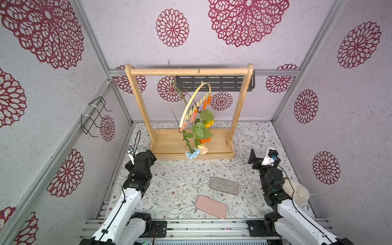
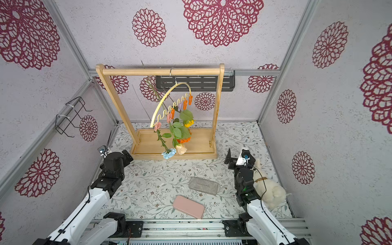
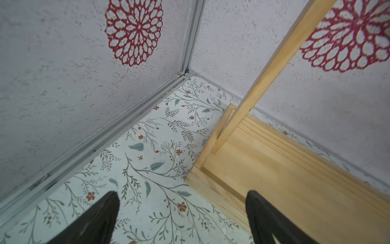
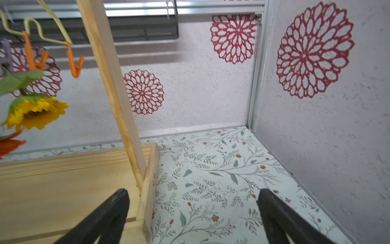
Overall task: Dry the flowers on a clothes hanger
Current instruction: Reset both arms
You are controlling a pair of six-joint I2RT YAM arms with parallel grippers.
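Both the left claw [image 3: 182, 193] and right claw [image 4: 193, 191] gape empty over the leaf-printed tabletop [image 1: 180, 176], enclosed by medallion-patterned walls [image 1: 127, 42].

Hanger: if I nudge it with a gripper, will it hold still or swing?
Likely swings: the hanger hangs from the rack only by one thin hook. It sits tilted, with the flowers clipped toward its low end, so a push may tip it further. It looks thin and light; the flowers would probably sway too.
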